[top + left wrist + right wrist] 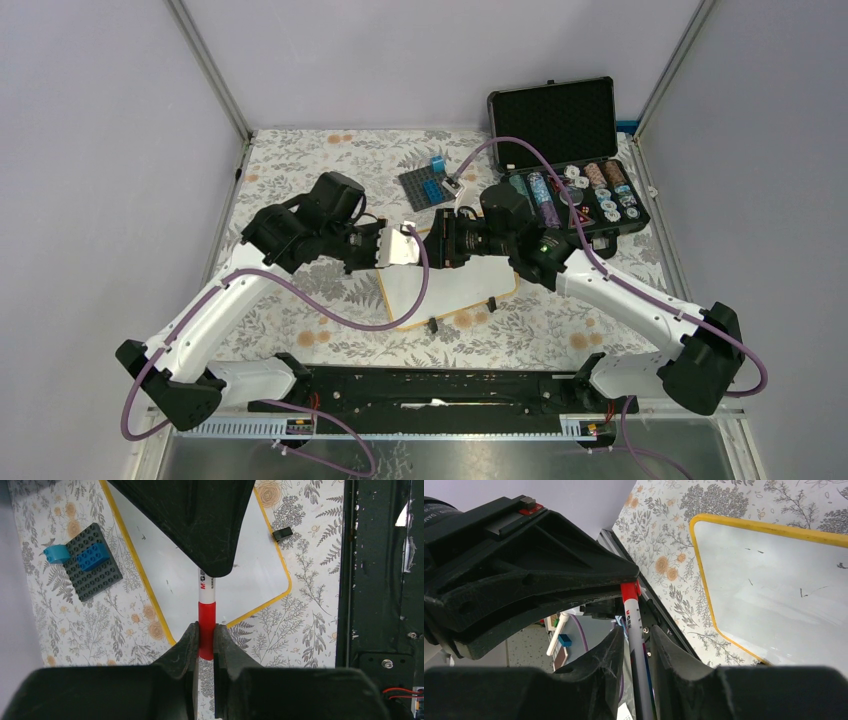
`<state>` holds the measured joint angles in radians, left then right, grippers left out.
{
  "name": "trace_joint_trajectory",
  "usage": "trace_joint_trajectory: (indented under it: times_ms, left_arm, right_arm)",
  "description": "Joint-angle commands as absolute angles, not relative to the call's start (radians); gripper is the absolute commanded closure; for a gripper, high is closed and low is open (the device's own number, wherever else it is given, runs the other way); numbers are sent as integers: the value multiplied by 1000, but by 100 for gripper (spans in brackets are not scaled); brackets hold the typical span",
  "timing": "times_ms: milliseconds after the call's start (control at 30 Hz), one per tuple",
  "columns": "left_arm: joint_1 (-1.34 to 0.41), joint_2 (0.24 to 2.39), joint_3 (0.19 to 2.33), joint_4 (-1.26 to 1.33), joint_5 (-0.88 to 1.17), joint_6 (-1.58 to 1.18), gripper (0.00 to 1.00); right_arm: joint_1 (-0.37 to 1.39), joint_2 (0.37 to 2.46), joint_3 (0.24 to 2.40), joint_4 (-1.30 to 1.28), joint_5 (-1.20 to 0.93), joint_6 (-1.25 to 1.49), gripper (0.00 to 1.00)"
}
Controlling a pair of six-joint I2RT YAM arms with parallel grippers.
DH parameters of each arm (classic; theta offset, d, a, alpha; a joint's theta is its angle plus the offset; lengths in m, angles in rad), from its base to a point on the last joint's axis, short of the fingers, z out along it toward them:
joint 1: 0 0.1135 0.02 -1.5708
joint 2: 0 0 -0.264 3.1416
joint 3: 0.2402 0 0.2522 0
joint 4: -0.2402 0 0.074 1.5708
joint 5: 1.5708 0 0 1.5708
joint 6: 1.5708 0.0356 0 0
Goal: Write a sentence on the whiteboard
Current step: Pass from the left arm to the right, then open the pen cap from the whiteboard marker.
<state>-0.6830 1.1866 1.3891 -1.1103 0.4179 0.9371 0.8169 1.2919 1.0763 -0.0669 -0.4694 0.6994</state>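
Began at the near edge with a black rail [430, 385] carrying both arm bases, beside a floral tablecloth [300, 170]. Followed the left arm [215, 310] and the right arm [630, 300] inward to a meeting over the middle of the table. Found the whiteboard [165, 575] lying flat on the cloth beneath that meeting, not far beyond the rail, turned at a slant, with a yellowish frame, rounded corners and two black clip feet [432, 324] along its near edge. Noted a few faint dark marks [804, 592] on its white face. Saw the left gripper [206, 630] pressed together on the red cap [206, 612] of a marker [206, 587], pinching it from both sides. Saw the right gripper [636, 630] facing it tip to tip, closing round the pale barrel of the same marker. Judged the marker held in the air between the two, over the far part of the whiteboard and clear of its surface. Spotted, beyond the board, a dark grey studded baseplate [97, 580] with a blue brick [93, 556] on top and a light blue piece [56, 554] touching one corner. Ended at the far right with an open black case [552, 115], lid raised, rows of chips [600, 185] in its tray
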Motion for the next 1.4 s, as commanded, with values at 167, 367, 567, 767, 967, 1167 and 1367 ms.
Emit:
trace_joint_trajectory:
  times_ms: [167,367,567,767,967,1167,1367]
  left_arm:
    - [-701,1186,1443,-1061,468,869,100]
    - [-702,1180,1442,-1051,482,860,100]
    - [-701,1169,1432,-999,435,782,84]
    - [-658,1109,1405,-965,501,651,47]
    - [-543,1048,1338,-889,641,562,45]
    - [-544,1042,1290,-894,669,647,46]
    - [-589,1062,1295,-918,611,727,48]
  right_arm:
    - [838,1254,1091,-12,-418,686,70]
    - [838,1258,1089,-10,-445,692,86]
    - [836,1244,1094,-20,-442,672,100]
    - [802,1173,1098,-68,-391,627,100]
    - [772,1140,1058,-60,-409,643,100]
    - [773,1155,1031,-14,-467,680,100]
    - [776,1176,1014,48,-507,718,100]
